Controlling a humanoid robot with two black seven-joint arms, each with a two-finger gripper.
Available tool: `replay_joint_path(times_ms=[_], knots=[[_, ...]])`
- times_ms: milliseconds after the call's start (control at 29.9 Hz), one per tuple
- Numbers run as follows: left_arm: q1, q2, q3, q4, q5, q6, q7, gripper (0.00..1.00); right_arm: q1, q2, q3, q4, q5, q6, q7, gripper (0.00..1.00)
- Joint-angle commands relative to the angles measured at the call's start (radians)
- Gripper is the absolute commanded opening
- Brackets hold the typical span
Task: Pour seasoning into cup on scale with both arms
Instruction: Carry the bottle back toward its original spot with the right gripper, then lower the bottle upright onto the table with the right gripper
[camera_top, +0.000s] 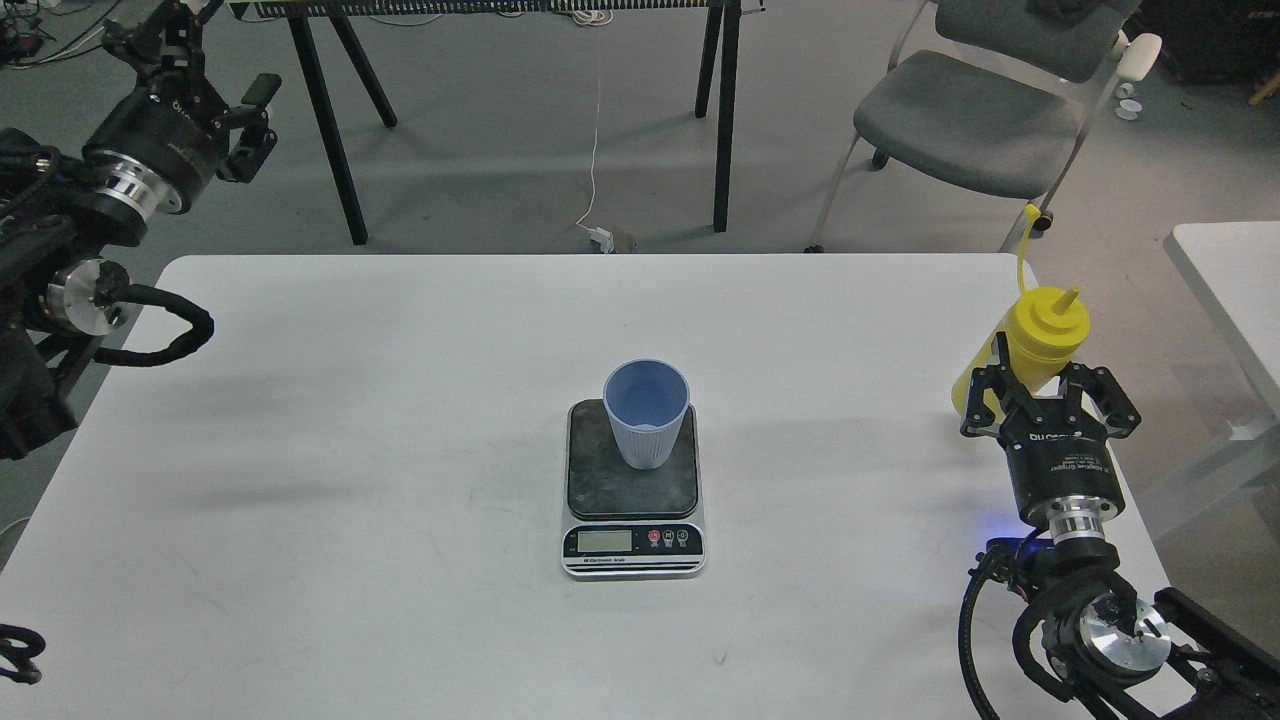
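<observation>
The light blue ribbed cup (647, 415) stands upright on the dark plate of the small scale (632, 545) at the table's middle. My right gripper (1045, 385) is shut on the yellow seasoning bottle (1042, 330), held upright by its upper body at the table's right edge, far right of the cup. Its nozzle is bare and the cap strap sticks up. I cannot tell whether the bottle's base touches the table. My left gripper (205, 70) is open and empty, raised beyond the table's far left corner.
The white table (400, 400) carries only the scale and cup. A grey chair (960, 120) and black trestle legs (340, 150) stand behind it. A second white table (1230, 270) is at the right.
</observation>
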Motion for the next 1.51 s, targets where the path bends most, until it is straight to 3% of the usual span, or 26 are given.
replay_joint_path(times_ms=[0, 234, 703, 803, 904, 970, 1272, 1305, 1372, 1472], knots=[[-0.001, -0.001, 0.0, 0.0, 0.0, 0.003, 0.0, 0.87, 0.009, 0.018, 0.007, -0.05, 0.0, 0.0, 0.0, 0.27], [0.009, -0.021, 0.001, 0.0, 0.0, 0.001, 0.0, 0.87, 0.041, 0.049, -0.004, -0.17, -0.002, 0.0, 0.0, 0.27], [0.014, -0.021, 0.001, 0.0, 0.002, 0.001, 0.0, 0.87, 0.06, 0.113, -0.008, -0.217, -0.031, 0.0, 0.0, 0.31], [0.014, -0.021, 0.001, 0.0, 0.001, 0.001, 0.0, 0.87, 0.06, 0.115, -0.008, -0.222, -0.046, 0.0, 0.0, 0.4], [0.014, -0.021, 0.001, 0.0, 0.0, 0.001, 0.0, 0.87, 0.055, 0.115, -0.008, -0.225, -0.066, 0.0, 0.0, 0.59], [0.014, -0.022, 0.001, -0.002, 0.0, 0.001, 0.0, 0.87, 0.052, 0.115, -0.007, -0.224, -0.089, 0.0, 0.0, 0.67], [0.014, -0.022, 0.001, -0.002, 0.002, 0.001, 0.0, 0.87, 0.044, 0.119, -0.008, -0.234, -0.097, 0.0, 0.0, 0.73], [0.014, -0.022, 0.001, -0.002, 0.002, 0.001, 0.0, 0.87, 0.044, 0.121, -0.008, -0.23, -0.098, 0.0, 0.0, 0.77], [0.014, -0.022, 0.001, -0.002, 0.002, -0.001, 0.0, 0.87, 0.043, 0.122, -0.01, -0.227, -0.098, 0.0, 0.0, 0.96], [0.012, -0.021, 0.001, -0.003, 0.002, -0.001, 0.0, 0.87, 0.043, 0.122, -0.008, -0.227, -0.098, 0.0, 0.0, 0.99]])
